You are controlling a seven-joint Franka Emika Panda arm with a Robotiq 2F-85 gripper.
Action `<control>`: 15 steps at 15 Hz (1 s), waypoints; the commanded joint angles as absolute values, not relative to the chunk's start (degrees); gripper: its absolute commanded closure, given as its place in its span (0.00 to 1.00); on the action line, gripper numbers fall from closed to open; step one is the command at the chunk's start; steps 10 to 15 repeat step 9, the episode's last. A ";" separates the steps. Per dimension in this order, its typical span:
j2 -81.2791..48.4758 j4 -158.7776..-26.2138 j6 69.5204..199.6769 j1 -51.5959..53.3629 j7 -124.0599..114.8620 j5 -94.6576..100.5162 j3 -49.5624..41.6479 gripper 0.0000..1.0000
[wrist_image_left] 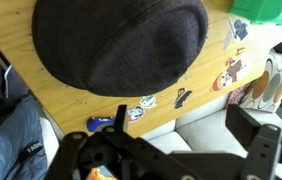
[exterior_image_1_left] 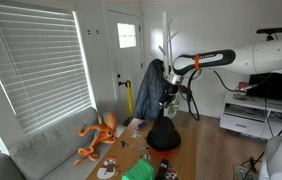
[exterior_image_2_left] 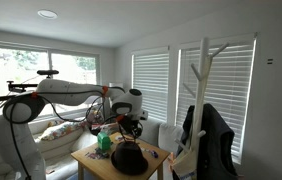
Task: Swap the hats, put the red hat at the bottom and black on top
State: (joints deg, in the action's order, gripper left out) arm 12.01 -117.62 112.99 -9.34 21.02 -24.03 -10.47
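1. black hat (wrist_image_left: 121,45) sits flat on the wooden table (wrist_image_left: 196,82), close to one edge;
2. jaws hang right above it, spread wide, nothing between them;
3. a few stickers (wrist_image_left: 233,70) on the table beside the hat.

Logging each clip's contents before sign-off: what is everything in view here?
black round felt hat: one, black, on the table.
light wooden table: one, tan, stickers on top.
green object: one, green, on table near hat.
orange plush toy: one, orange, on the sofa.
grey sofa: one, grey, beside the table.
white coat rack: one, white, near the table.
dark jacket: one, dark, hanging on coat rack.
red hat: none clearly visible.
robot arm: one, white and black, reaching over table.
gripper: one, black, open, above the hat.
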 commanded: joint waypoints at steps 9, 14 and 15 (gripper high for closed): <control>15.11 -114.01 106.12 -6.25 9.23 -8.65 -6.66 0.00; 15.11 -114.01 106.12 -6.25 9.23 -8.65 -6.66 0.00; 15.11 -114.01 106.12 -6.25 9.23 -8.65 -6.66 0.00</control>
